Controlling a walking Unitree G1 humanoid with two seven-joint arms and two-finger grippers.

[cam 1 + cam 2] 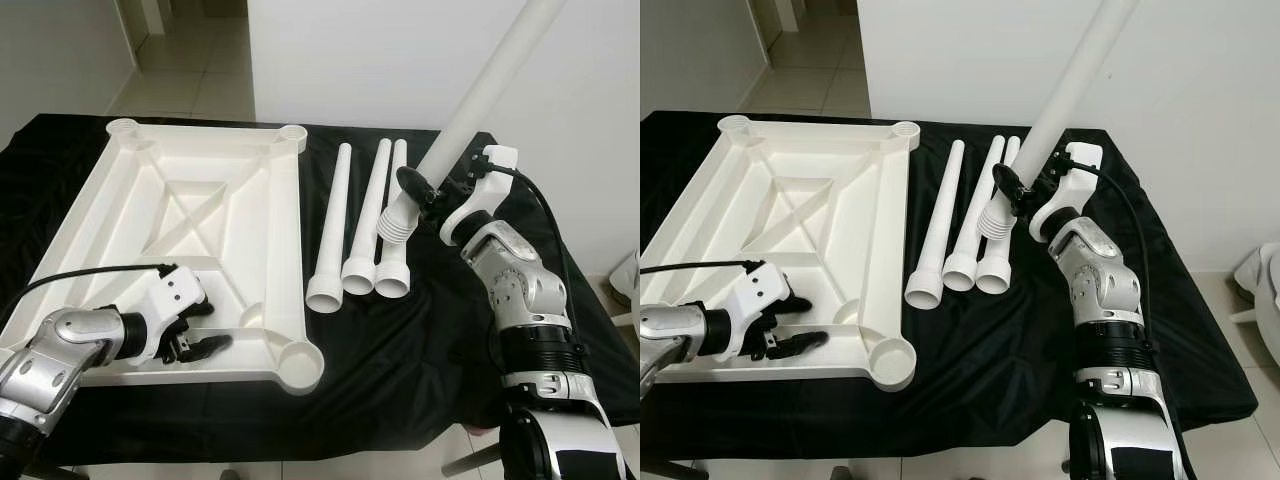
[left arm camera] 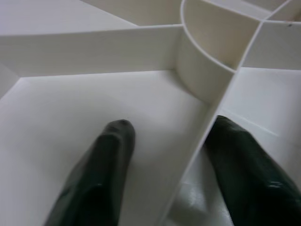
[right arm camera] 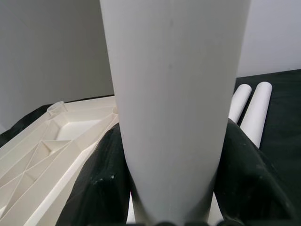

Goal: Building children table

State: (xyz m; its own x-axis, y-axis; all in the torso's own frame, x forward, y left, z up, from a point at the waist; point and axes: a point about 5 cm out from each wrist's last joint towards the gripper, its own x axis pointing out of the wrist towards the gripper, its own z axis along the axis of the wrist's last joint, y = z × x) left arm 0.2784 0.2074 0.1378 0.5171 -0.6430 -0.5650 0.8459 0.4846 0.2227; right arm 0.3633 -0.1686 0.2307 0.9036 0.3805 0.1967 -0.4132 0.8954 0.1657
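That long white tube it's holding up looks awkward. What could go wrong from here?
The right end effector grips the raised leg near its threaded end, so the long free end could swing or slip. Lowering it might knock the three legs lying beside. The left end effector straddles a tabletop rib and could lose hold.

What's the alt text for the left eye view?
The right gripper holds one white table leg raised at a slant above three more legs lying on the black cloth, while the left gripper straddles a rib of the upturned white tabletop.
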